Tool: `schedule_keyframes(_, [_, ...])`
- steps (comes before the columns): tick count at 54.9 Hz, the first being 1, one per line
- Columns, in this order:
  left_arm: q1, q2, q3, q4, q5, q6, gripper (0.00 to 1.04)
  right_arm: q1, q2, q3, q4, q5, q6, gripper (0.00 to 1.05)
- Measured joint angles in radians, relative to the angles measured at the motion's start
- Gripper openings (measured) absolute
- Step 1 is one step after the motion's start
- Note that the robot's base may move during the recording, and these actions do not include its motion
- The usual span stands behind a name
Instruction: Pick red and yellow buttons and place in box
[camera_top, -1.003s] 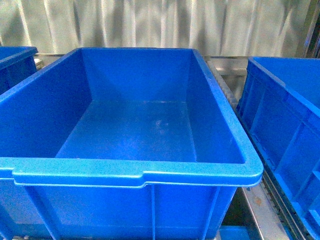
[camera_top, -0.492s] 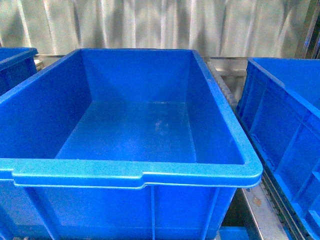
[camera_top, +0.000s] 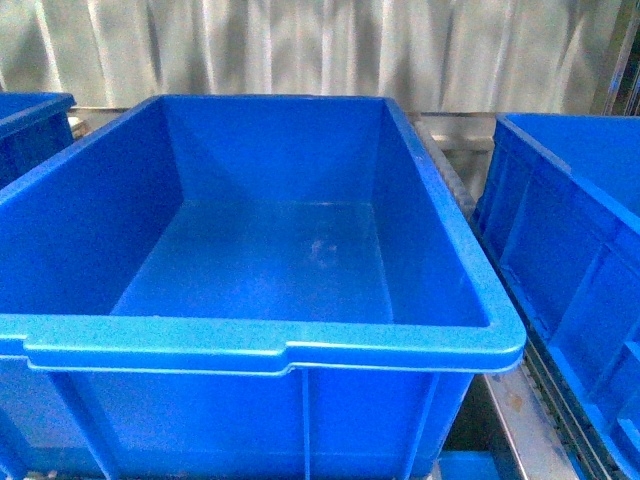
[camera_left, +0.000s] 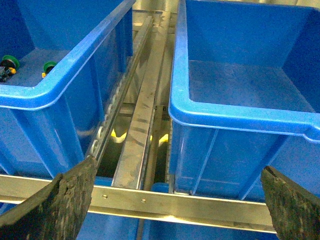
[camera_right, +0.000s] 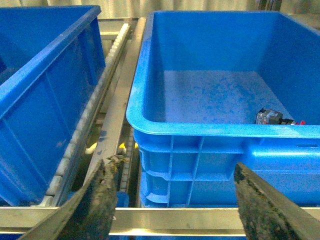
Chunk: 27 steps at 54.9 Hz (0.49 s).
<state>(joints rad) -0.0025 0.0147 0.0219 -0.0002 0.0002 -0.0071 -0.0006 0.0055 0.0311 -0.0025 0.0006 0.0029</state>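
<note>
Front view shows a large blue box (camera_top: 270, 345) filling the middle of the frame, its floor bare and nothing lying in it. A second blue bin (camera_top: 570, 240) stands along the right edge, and the corner of a third blue bin (camera_top: 30, 120) shows at the upper left. Neither arm appears in this view.

Left wrist view has the left gripper (camera_left: 170, 205) with its two dark fingers (camera_left: 55, 205) spread wide at the lower corners of the frame, nothing between them. It hangs over a metal roller rail (camera_left: 142, 115) that runs up the middle of the frame between two bins. In the bin at the upper left, two green-capped switches (camera_left: 10, 62) lie on the floor by the frame's left edge. The bin on the right of this frame looks bare inside.

Right wrist view has the right gripper (camera_right: 175, 200) likewise spread, its worn fingers low in the frame and holding nothing. Beyond it, a bin occupies the centre and right of the frame. On that bin's floor, at the right middle of the frame just behind the near rim, lies a dark switch body (camera_right: 270, 117) with a small red part (camera_right: 300, 122) beside it; it is too small to tell whether this is a red button. No yellow button can be made out.
</note>
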Motion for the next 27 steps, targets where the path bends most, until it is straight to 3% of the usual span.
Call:
schedule_keyframes(11, [0.0, 0.0, 0.0, 0.0, 0.0, 0.0, 0.97, 0.0, 0.0, 0.0, 0.0, 0.0, 0.001, 1.0])
schedule_keyframes(27, [0.0, 0.0, 0.0, 0.0, 0.0, 0.0, 0.97, 0.0, 0.0, 0.0, 0.0, 0.0, 0.0, 0.99])
